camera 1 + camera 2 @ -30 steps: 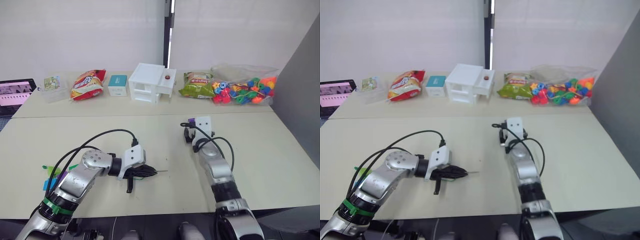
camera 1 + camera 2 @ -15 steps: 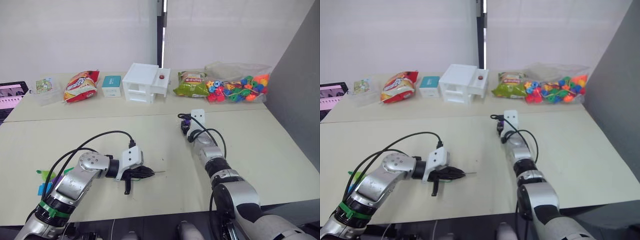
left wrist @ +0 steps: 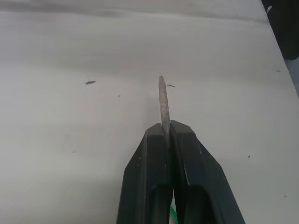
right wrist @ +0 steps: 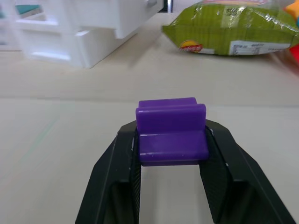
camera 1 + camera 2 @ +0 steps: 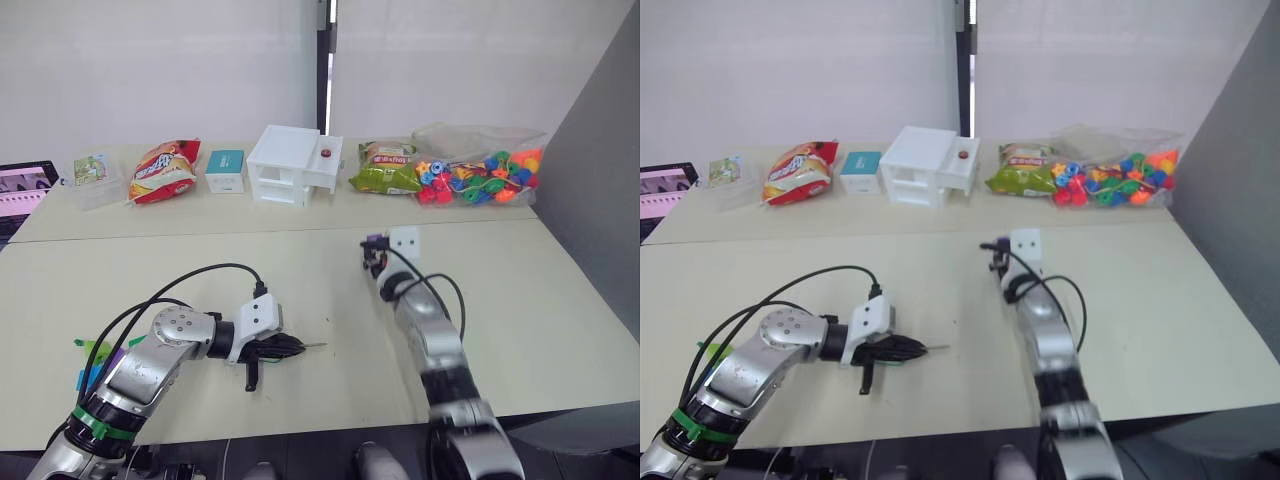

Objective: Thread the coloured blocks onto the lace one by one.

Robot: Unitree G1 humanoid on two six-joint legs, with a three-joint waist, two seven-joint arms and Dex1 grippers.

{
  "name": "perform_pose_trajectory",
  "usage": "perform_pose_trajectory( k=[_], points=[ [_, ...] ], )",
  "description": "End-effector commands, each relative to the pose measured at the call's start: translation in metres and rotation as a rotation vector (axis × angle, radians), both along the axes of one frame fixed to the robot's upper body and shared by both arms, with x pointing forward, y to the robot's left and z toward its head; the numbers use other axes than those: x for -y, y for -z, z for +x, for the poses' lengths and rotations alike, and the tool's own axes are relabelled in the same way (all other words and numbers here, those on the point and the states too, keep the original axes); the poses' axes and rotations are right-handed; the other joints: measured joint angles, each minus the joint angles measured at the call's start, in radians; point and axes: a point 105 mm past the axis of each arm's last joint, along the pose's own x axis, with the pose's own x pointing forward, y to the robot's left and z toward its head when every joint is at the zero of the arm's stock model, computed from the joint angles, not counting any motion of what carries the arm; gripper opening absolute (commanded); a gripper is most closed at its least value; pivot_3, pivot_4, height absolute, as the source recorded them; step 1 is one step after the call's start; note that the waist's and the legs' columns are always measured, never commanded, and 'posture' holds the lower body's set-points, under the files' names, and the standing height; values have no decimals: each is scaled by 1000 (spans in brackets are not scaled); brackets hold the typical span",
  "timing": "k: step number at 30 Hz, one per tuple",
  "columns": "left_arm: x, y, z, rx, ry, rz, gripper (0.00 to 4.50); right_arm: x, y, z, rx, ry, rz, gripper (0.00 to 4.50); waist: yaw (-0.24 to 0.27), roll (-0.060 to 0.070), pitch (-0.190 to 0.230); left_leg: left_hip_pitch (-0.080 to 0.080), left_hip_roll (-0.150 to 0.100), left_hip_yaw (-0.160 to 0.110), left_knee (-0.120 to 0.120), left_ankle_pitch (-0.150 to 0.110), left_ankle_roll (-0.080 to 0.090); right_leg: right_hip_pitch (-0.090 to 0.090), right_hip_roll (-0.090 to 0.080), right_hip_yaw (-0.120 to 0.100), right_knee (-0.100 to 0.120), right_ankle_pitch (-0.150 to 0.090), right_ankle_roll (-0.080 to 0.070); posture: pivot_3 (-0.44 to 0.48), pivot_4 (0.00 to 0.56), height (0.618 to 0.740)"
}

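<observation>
While both pincers are loaded, the step in hand is judged to be bringing block to needle.

Left gripper (image 3: 167,133): fingers pressed together on the lace (image 3: 163,105); the stiff tip sticks out straight ahead of the fingertips, low over the table (image 5: 300,280).
Lace tail: a bit of green cord shows between the finger bases; the rest runs back behind the arm.
Right gripper (image 4: 172,140): pinching a purple cube (image 4: 171,129) by its two sides, held off the table.
Gap: the cube sits well apart from the needle tip, ahead of it and toward the robot's right.
Spare blocks (image 5: 100,358): lying behind the left arm, at the table's near left edge.
Beyond the right pincer: white drawer box (image 5: 293,165), green snack bag (image 4: 233,29), clear bag of beads (image 5: 480,180).
Method note: hole position on the cube cannot be told; turn the bore to face the tip, line both up on one axis, then close slowly and straight.
Risk: the thin tip may deflect off the cube face if it comes in off-axis.
</observation>
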Motion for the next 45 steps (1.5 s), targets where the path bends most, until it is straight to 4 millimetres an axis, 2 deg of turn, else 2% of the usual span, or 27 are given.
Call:
perform_pose_trajectory(
  k=[1, 3, 6, 9, 13, 19, 23, 24, 26, 31, 35, 37, 39, 42, 45],
  points=[
    [5, -9, -3, 27, 31, -24, 0, -14, -22, -48, 46, -67, -29, 1173, 8, 1, 0, 0, 0, 0, 1, 0, 0, 0, 0, 0, -1, 0, 0, 0, 150, 740],
    [5, -9, -3, 23, 36, -26, 0, -20, -16, -83, 7, -128, -51, 1173, 20, 1, 0, 1, 0, 0, 1, 0, 0, 0, 1, 0, -2, 0, 0, 0, 150, 740],
    [5, -8, -3, 19, 41, -24, 0, -23, -9, -107, -40, -187, -104, 1173, 22, 1, 0, 1, 0, 0, 2, 0, 0, 1, 0, 0, -4, 0, 0, 0, 150, 740],
    [6, -7, -4, 13, 56, -20, 0, -16, 17, -126, -166, -202, -131, 1173, 24, 0, 0, 3, 0, 1, 2, 0, 0, 5, 1, 0, -8, -1, 1, 0, 150, 740],
    [7, -6, -3, 8, 67, -19, 0, -15, 35, -133, -278, -206, -124, 1173, 28, 0, 0, 5, 0, 1, 2, 0, 0, 6, 1, 0, -9, -1, 1, 0, 150, 740],
    [6, -6, 0, 10, 71, -11, 0, -19, 53, -133, -365, -200, -109, 1173, 27, -1, 0, 6, 0, 1, 2, 0, 0, 7, 1, 0, -8, -1, 1, 0, 150, 740],
    [5, -6, 1, 12, 72, -4, 0, -15, 45, -128, -321, -173, -81, 1173, 25, -1, -1, 7, 1, 1, 1, 0, 0, 7, 1, 0, -8, -1, 1, 0, 150, 740],
    [5, -6, 1, 12, 72, -4, 0, -14, 42, -127, -308, -168, -76, 2197, 25, -1, -1, 7, 1, 1, 1, 0, 0, 7, 1, 0, -8, -1, 1, 0, 150, 740],
    [5, -7, 1, 13, 72, -4, 0, -14, 35, -126, -275, -179, -67, 2888, 26, -1, -1, 7, 0, 1, 1, 0, 0, 7, 1, 0, -8, -1, 1, 0, 150, 740],
    [4, -7, 2, 13, 68, -6, 0, -7, -4, -124, -119, -258, -95, 4488, 29, -1, -1, 5, 0, 1, 2, 0, 0, 7, 1, 0, -8, -1, 1, 0, 150, 740],
    [5, -7, 3, 14, 58, -11, 0, -11, -27, -128, -63, -506, -171, 4488, 31, -1, 0, 6, 0, 1, 2, 0, 0, 7, 1, 0, -8, -1, 1, 0, 150, 740],
    [6, -7, 3, 14, 57, -13, 0, -12, -31, -129, -63, -617, -206, 4488, 32, -1, 0, 6, 0, 1, 2, 0, 0, 7, 1, 0, -8, -1, 1, 0, 150, 740],
    [7, -7, 2, 13, 56, -15, 0, -12, -31, -134, -114, -837, -280, 4488, 33, -1, 0, 6, 0, 1, 2, 0, 0, 7, 1, 0, -8, -1, 1, 0, 150, 740],
    [8, -6, 1, 10, 57, -17, 0, -8, -27, -133, -186, -1071, -419, 4488, 37, -1, 0, 6, 0, 1, 2, 0, 0, 8, 1, 0, -9, -1, 1, 0, 150, 740],
    [8, -6, 0, 8, 57, -18, 0, -1, -12, -121, -214, -1255, -688, 4488, 37, -1, 1, 6, 0, 3, 3, 0, 1, 8, 1, 0, -10, -1, 1, 0, 150, 740]
  ],
)
